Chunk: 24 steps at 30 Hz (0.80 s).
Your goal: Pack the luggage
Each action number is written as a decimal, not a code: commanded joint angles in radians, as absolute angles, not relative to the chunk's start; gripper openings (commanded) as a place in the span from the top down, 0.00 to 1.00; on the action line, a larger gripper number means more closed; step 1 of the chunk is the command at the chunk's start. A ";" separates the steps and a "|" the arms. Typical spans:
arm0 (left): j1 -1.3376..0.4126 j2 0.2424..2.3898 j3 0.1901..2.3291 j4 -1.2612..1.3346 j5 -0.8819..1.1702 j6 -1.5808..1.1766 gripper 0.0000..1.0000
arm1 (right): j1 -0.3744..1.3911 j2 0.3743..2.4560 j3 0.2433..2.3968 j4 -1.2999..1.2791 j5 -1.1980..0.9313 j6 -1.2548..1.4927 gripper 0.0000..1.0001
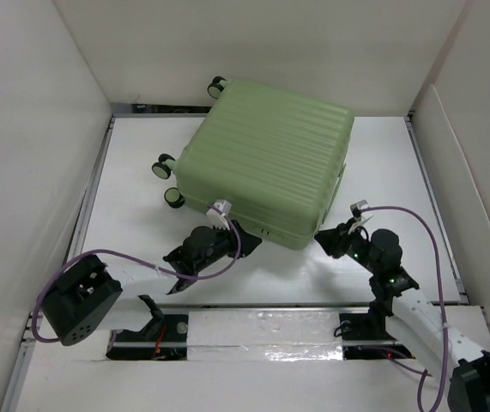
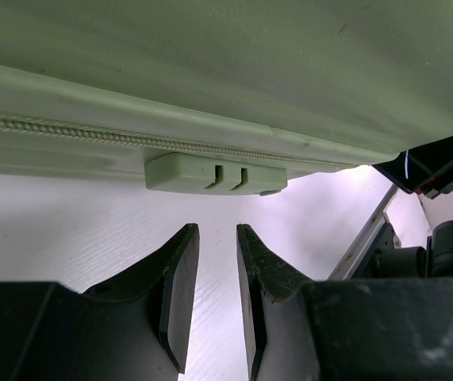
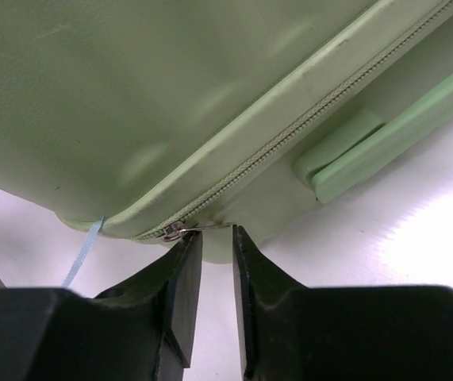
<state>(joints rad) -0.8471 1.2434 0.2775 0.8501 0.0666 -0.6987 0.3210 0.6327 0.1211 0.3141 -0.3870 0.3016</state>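
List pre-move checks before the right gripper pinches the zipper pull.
1. The luggage closed, lying flat: ok.
2. The zipper pull just beyond the fingertips of the right gripper, roughly at its gap: ok.
3. Right gripper open by a narrow gap, nothing in it: ok.
4. Brace from the left gripper: not ok; it is open, empty and short of the side block.
5. Seam clear: not ok; a blue strip pokes out at the corner by the pull.
6. Zipper shut past that corner: cannot tell.
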 commanded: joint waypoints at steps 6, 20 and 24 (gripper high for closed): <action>-0.870 1.244 0.318 0.904 0.061 -0.680 0.77 | 0.324 0.486 0.118 0.391 -0.370 0.282 0.69; -0.890 1.227 0.328 0.899 0.028 -0.644 0.77 | 0.324 0.644 0.138 0.511 -0.414 0.276 0.78; -0.890 1.230 0.341 0.897 0.032 -0.640 0.77 | 0.324 0.647 0.143 0.511 -0.391 0.278 0.87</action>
